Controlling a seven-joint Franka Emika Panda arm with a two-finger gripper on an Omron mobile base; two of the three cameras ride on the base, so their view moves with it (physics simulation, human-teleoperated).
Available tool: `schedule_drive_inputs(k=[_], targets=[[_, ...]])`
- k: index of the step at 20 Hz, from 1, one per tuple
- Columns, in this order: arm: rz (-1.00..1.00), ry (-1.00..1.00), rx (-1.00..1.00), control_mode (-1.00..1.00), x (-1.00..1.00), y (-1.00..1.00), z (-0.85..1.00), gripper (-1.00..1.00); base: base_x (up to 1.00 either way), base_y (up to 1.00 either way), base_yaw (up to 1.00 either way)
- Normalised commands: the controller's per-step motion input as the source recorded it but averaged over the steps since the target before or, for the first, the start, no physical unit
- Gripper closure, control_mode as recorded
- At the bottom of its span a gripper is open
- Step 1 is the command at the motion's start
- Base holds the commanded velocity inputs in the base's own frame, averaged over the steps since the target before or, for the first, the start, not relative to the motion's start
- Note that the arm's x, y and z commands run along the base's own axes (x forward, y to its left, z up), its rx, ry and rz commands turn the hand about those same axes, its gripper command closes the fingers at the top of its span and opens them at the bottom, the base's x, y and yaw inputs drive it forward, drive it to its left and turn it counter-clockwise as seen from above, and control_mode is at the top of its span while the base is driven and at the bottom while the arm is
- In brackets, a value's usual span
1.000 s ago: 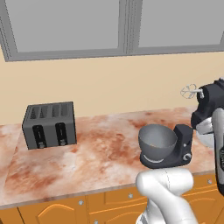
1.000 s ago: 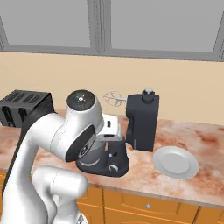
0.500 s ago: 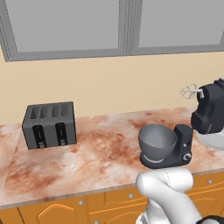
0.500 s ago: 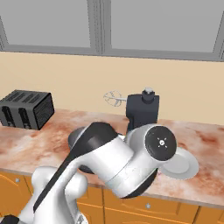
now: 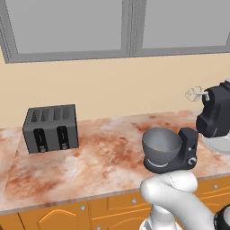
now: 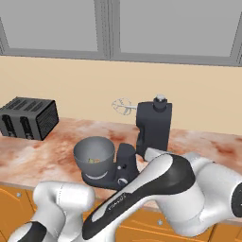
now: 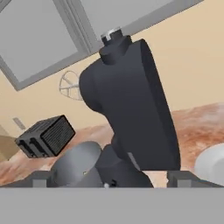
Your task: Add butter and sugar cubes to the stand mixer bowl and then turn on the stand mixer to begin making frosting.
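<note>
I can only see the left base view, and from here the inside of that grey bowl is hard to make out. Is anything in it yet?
Observer: Yes. The right base view looks down into the deep round grey metal bowl, and small yellowish bits lie at its bottom.
Visitor: Where is the robot's hand?
Observer: In the hand view the end effector is open, finger tips wide apart, facing the dark charcoal stand mixer.
Visitor: Is anything on top of the mixer's head?
Observer: A small silver knob sits on it.
</note>
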Motion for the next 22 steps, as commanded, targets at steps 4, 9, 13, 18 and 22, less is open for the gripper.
schedule_drive_inputs(k=[4,9,13,18,22], targets=[[0.08,0.0,0.24,-1.0,0.61,-0.44,0.0,-1.0,0.0,0.0,0.0],[0.07,0.0,0.21,-1.0,0.67,-0.06,0.0,-1.0,0.0,0.0,0.0],[0.04,-0.01,0.19,-1.0,0.54,0.0,0.0,-1.0,0.0,0.0,0.0],[0.03,0.0,0.19,-1.0,0.58,0.0,0.0,-1.0,0.0,0.0,0.0],[0.03,0.0,0.18,-1.0,0.61,0.0,-0.01,-1.0,0.0,0.0,0.0]])
